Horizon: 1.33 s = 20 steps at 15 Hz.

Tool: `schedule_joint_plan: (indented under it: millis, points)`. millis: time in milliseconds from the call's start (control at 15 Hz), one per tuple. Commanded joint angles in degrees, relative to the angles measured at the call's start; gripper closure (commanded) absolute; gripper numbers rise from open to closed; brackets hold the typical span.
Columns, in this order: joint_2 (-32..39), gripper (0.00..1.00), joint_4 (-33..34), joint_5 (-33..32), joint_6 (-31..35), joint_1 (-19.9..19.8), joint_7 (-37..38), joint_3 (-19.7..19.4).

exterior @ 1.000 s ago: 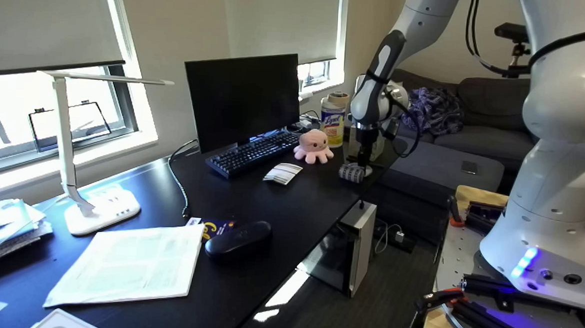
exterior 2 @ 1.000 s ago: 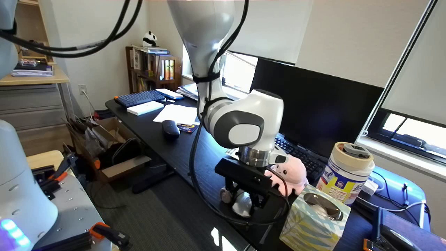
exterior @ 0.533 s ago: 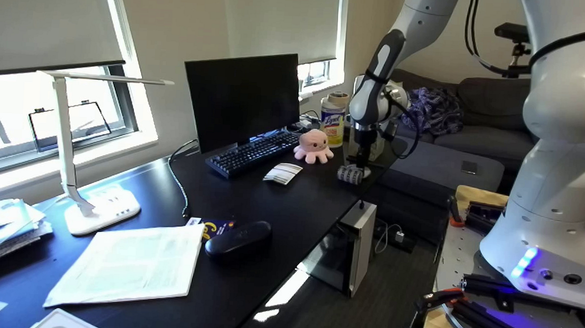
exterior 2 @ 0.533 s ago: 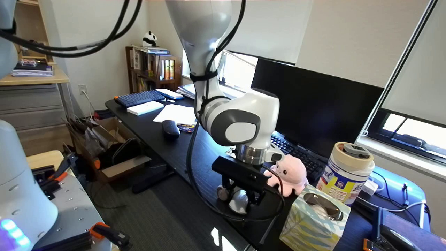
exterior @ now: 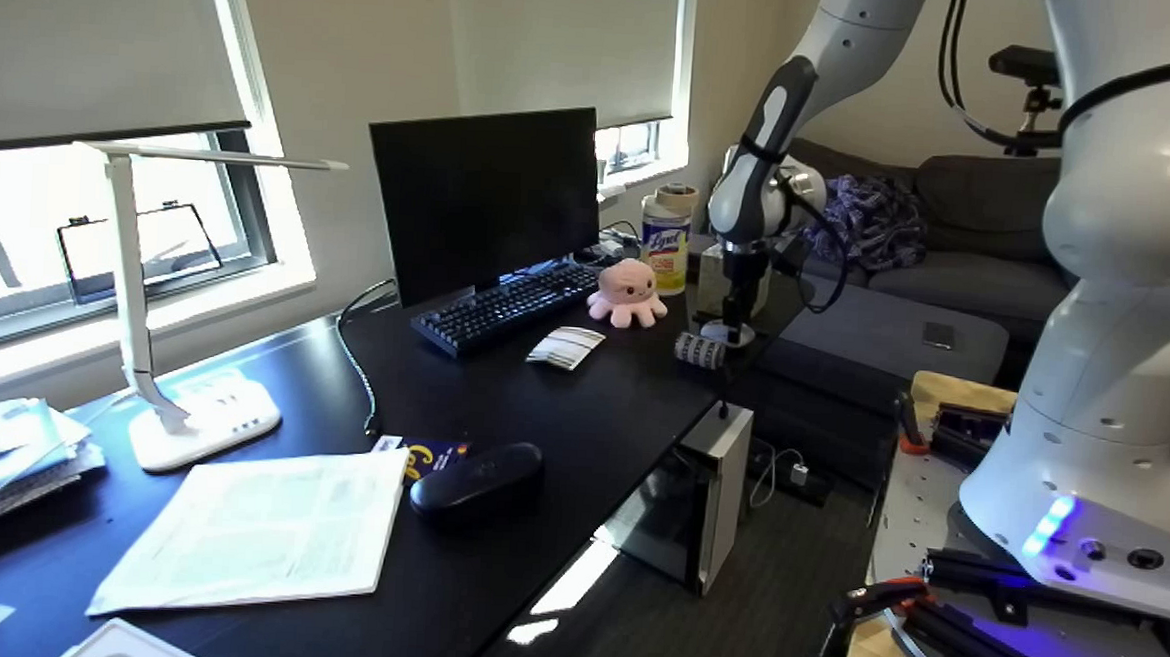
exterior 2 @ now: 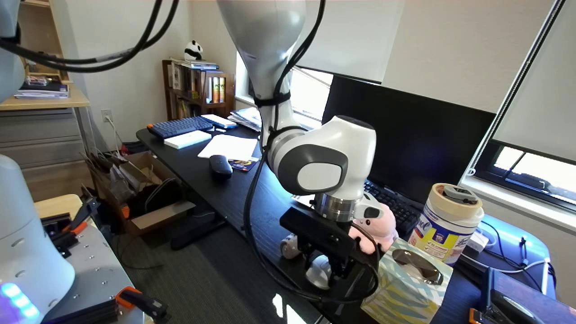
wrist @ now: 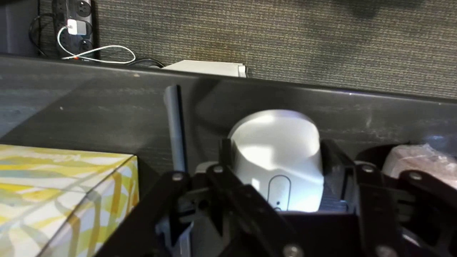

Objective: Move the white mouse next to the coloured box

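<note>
The white mouse [wrist: 276,167] lies between my gripper's two fingers in the wrist view, with both fingers [wrist: 225,153] against its sides. My gripper [wrist: 277,151] is shut on it. In both exterior views the mouse [exterior: 715,330] [exterior 2: 318,271] is low at the desk's edge, partly hidden by the gripper [exterior 2: 325,266]; I cannot tell whether it touches the desk. The coloured box [exterior 2: 400,285], a tissue box with yellow-green leaf print, stands close by. It fills the lower left of the wrist view [wrist: 50,182], apart from the mouse, and shows partly behind the arm [exterior: 713,280].
A thin grey stick [wrist: 175,125] lies between box and mouse. A grey textured roller [exterior: 699,351] lies on the mouse's other side. A pink plush octopus [exterior: 627,291] and a wipes tub [exterior 2: 438,238] stand behind. The desk edge [wrist: 285,84] is close. The arm's cable [exterior 2: 310,295] hangs low.
My gripper and the mouse first shifted slightly toward the roller, then moved together away from it toward the coloured box. The roller shifted a little and now stays behind, with a gap.
</note>
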Motion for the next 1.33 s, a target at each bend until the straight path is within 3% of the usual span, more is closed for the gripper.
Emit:
schedule_joint_plan:
  millis: [0, 800, 1267]
  points:
    - [-0.61, 0.63, -0.25, 0.92, 1.1, -0.69, -0.71, 0.07]
    - [1.43, 0.63, 1.18, 2.61, 2.08, -2.46, -2.29, 3.24]
    - [2.43, 0.63, 1.3, 1.5, 6.01, -3.03, -1.47, 3.71]
